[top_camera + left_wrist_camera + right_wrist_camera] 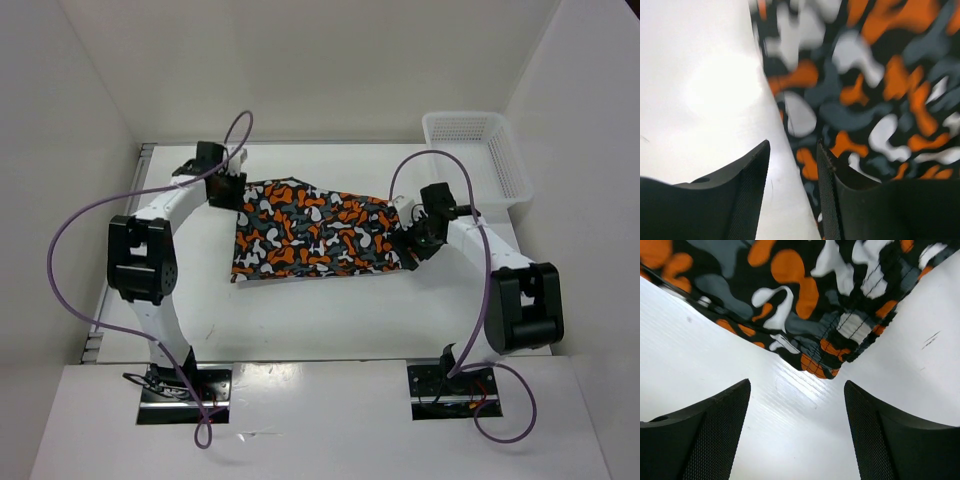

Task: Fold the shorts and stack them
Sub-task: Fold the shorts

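The soft cloth shorts with the orange, black, white and grey-teal camouflage print [315,230] are seen spread flat in the middle of the white table [300,310], with the wider end toward the left. The left gripper [228,190] is lowered at the far left corner of the shorts. In the left wrist view its black fingers [747,190] are held partly apart, one over bare table and the other over the print, with the cloth's edge running between them. The right gripper [408,238] is placed at the right end of the shorts, its jaws spread wide and empty, the near corner of the cloth lying just ahead of them. A white mesh plastic basket [478,150] is set at the far right corner, apart from the shorts.
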Controlling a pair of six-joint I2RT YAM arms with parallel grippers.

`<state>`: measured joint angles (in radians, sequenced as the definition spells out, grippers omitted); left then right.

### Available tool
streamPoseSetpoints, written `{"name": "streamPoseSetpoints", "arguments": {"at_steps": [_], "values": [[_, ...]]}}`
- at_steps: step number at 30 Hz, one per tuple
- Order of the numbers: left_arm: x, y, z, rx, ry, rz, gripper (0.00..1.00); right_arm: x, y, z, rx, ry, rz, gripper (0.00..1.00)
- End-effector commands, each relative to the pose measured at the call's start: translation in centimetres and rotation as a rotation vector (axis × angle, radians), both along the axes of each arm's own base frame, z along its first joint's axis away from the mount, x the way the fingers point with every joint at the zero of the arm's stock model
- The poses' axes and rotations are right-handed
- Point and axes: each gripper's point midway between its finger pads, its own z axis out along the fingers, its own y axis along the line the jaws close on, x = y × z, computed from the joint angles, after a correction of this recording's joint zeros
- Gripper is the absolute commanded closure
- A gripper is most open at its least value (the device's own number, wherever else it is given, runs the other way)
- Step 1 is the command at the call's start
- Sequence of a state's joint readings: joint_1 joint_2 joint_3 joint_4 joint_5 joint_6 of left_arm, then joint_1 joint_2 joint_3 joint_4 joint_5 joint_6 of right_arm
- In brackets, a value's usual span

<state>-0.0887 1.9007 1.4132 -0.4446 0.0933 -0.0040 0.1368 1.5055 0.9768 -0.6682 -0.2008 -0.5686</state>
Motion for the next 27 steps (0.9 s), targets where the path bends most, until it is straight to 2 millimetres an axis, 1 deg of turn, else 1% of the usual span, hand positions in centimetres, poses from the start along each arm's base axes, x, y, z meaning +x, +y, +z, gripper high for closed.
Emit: {"name": "streamPoseSetpoints", "arguments": {"at_steps": [1,2,3,4,5,6,7,8,10,11,12,13,14,16,17,18,19,20,21,22,23,24,25,27], "values": [[4.2,-1.7,5.2,-0.056,-0.141,-0.044,0.50,0.4,1.3,2.7,0.073,-0.042,0.028,0.19],[5.4,-1.6,5.3,-0.051,-0.166,-0.039,0.47,0.8,1.5,2.9,0.084,-0.055,0.006,0.19],[6.3,-1.2,3.6,-0.049,-0.144,-0.029,0.47,1.0,1.5,2.9,0.089,-0.061,-0.003,0.19],[7.0,-1.1,3.2,-0.041,-0.144,-0.024,0.45,1.2,1.6,3.0,0.095,-0.070,-0.012,0.19],[8.4,-1.5,4.2,-0.056,-0.177,-0.034,0.45,1.9,1.6,2.9,0.096,-0.082,-0.040,0.19],[9.0,-1.8,2.5,-0.062,-0.150,-0.040,0.42,2.2,1.7,2.6,0.103,-0.081,-0.055,0.19],[9.6,-1.8,2.2,-0.063,-0.152,-0.040,0.41,2.4,1.8,2.5,0.108,-0.081,-0.064,0.19],[10.6,-1.9,1.5,-0.063,-0.152,-0.040,0.40,2.8,1.9,2.0,0.115,-0.078,-0.080,0.19],[11.4,-1.7,0.6,-0.049,-0.147,-0.029,0.40,3.5,1.9,1.6,0.118,-0.084,-0.115,0.19],[11.6,-1.4,-0.7,-0.035,-0.128,-0.020,0.40,4.4,1.9,1.8,0.123,-0.105,-0.139,0.19],[11.8,-1.4,-0.9,-0.035,-0.128,-0.020,0.40,4.7,1.7,1.2,0.114,-0.100,-0.155,0.19],[11.6,-1.4,-1.1,-0.034,-0.117,-0.020,0.40,5.4,1.3,1.2,0.096,-0.118,-0.177,0.19],[11.2,-1.7,-1.7,-0.046,-0.093,-0.029,0.40,5.9,1.2,1.1,0.092,-0.129,-0.190,0.19],[10.3,-2.1,-1.6,-0.067,-0.076,-0.045,0.41,6.2,1.0,0.2,0.076,-0.120,-0.208,0.19],[9.8,-2.3,-2.3,-0.076,-0.055,-0.051,0.41,6.3,0.7,0.2,0.064,-0.124,-0.215,0.19],[9.3,-2.2,-2.4,-0.076,-0.047,-0.051,0.41,6.4,0.7,-0.2,0.063,-0.119,-0.215,0.19],[8.8,-2.2,-3.2,-0.075,-0.031,-0.050,0.41,6.3,0.5,-1.0,0.047,-0.107,-0.221,0.19],[8.9,-1.6,-3.8,-0.048,-0.024,-0.032,0.41,6.2,0.5,-1.4,0.045,-0.098,-0.221,0.19],[8.8,-1.4,-4.0,-0.037,-0.024,-0.025,0.45,5.9,0.2,-2.2,0.024,-0.079,-0.219,0.19],[8.7,-1.4,-4.7,-0.036,-0.012,-0.025,0.48,5.9,0.2,-2.2,0.024,-0.079,-0.219,0.22],[8.7,-1.4,-4.7,-0.036,-0.012,-0.025,0.51,5.4,0.2,-2.9,0.003,-0.064,-0.193,0.30],[8.9,-1.4,-5.0,-0.036,-0.012,-0.025,0.56,5.3,0.0,-3.2,-0.008,-0.066,-0.198,0.34],[9.1,-1.4,-5.0,-0.037,-0.021,-0.025,0.60,5.3,0.2,-3.2,-0.030,-0.073,-0.179,0.46],[9.1,-1.4,-5.0,-0.037,-0.021,-0.025,0.69,4.5,0.1,-4.2,-0.052,-0.052,-0.162,0.58]]}}
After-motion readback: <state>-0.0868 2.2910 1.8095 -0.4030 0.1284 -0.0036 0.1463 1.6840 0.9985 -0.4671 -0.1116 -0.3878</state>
